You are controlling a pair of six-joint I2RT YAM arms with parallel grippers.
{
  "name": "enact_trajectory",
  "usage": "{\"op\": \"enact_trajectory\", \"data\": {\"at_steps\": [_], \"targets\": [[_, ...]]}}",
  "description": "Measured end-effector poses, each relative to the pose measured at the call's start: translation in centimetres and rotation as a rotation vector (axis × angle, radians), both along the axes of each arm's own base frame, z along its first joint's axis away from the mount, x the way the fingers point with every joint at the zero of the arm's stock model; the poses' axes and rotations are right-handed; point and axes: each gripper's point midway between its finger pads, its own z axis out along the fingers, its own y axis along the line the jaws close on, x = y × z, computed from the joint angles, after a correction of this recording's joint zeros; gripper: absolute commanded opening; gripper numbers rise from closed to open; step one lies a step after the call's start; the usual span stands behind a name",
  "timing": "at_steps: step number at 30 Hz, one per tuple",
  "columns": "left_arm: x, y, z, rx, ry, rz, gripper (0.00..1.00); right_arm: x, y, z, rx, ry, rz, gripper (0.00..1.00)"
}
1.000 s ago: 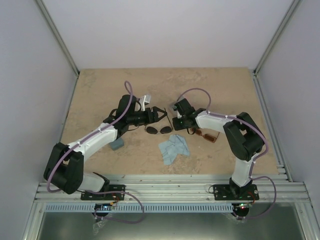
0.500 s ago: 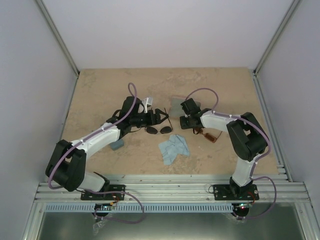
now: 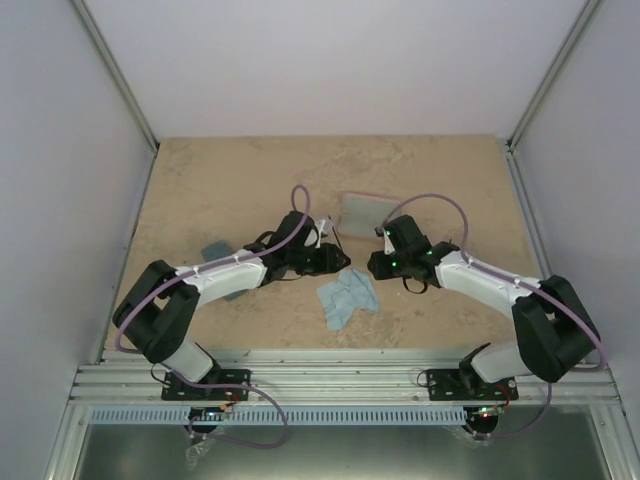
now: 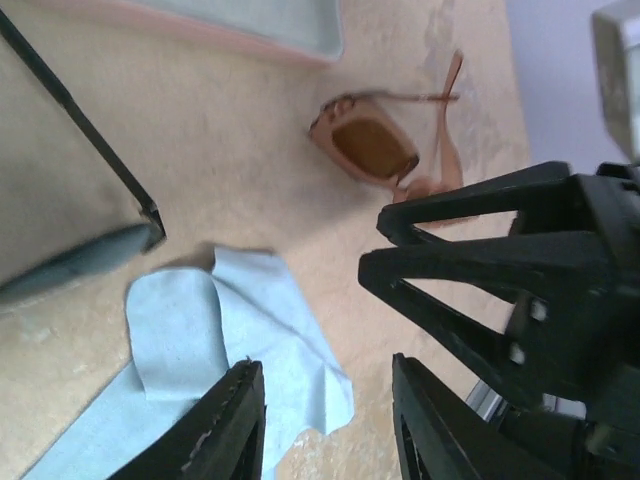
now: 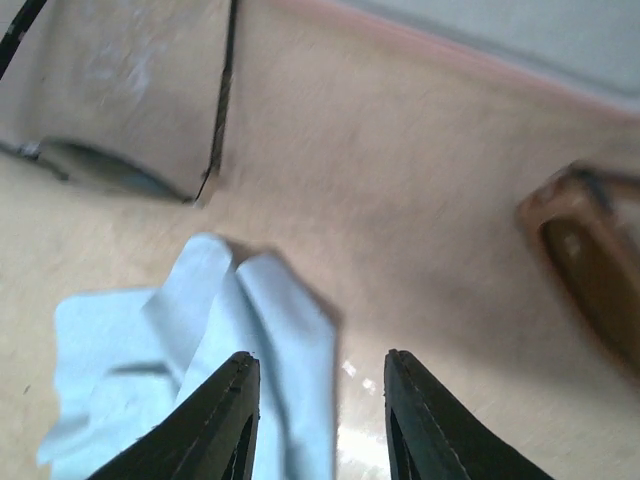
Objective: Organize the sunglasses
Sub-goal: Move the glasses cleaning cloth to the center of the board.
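The amber-brown sunglasses (image 4: 372,146) lie unfolded on the table, beyond my left gripper (image 4: 328,420) and at the right edge of the right wrist view (image 5: 588,262). Both thin temples (image 4: 82,132) and a dark lens of the black wire sunglasses (image 5: 222,96) show; in the top view both arms cover both pairs. Both grippers hang low over the light blue cloth (image 3: 347,298) at the table's middle. My left gripper (image 3: 340,258) is open over the cloth's corner and holds nothing. My right gripper (image 5: 320,420) is open over the cloth's edge, also with nothing held.
A blue-lined open case with a pink rim (image 3: 363,210) lies just behind the two grippers. A blue case (image 3: 215,249) shows partly behind the left forearm. My right gripper's fingers (image 4: 470,262) reach close to the left gripper. Walls stand on three sides.
The left gripper came down and the right one rose as both moved from beside the sunglasses to meet over the cloth. The left jaws narrowed. The pink-rimmed case, covered before, now shows.
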Motion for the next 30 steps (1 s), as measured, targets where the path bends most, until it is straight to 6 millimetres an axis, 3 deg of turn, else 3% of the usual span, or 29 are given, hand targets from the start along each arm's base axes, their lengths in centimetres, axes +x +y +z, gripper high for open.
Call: {"op": "enact_trajectory", "data": {"at_steps": [4,9,13,17,20,30], "targets": [[-2.1,-1.3,-2.2,0.044,0.048,-0.032,0.22,-2.3,0.8,-0.8,0.017,0.040,0.063,0.41],[-5.7,-1.9,-5.6,0.106,0.125,-0.087,0.18,-4.0,1.8,-2.9,-0.013,0.102,0.120,0.40],[-7.2,-1.2,-7.5,0.145,0.176,-0.091,0.18,-4.4,1.6,-4.4,-0.044,0.136,0.124,0.26],[-7.3,-0.2,-9.0,0.205,0.199,-0.059,0.17,-4.9,1.0,-5.2,-0.068,0.149,0.117,0.07],[-7.0,0.5,-9.6,0.258,0.198,-0.031,0.18,-4.9,0.4,-5.4,-0.083,0.140,0.096,0.01],[-4.7,3.4,-9.7,0.436,0.114,0.112,0.19,-3.8,-2.3,-4.7,-0.167,0.076,-0.048,0.03]]}}
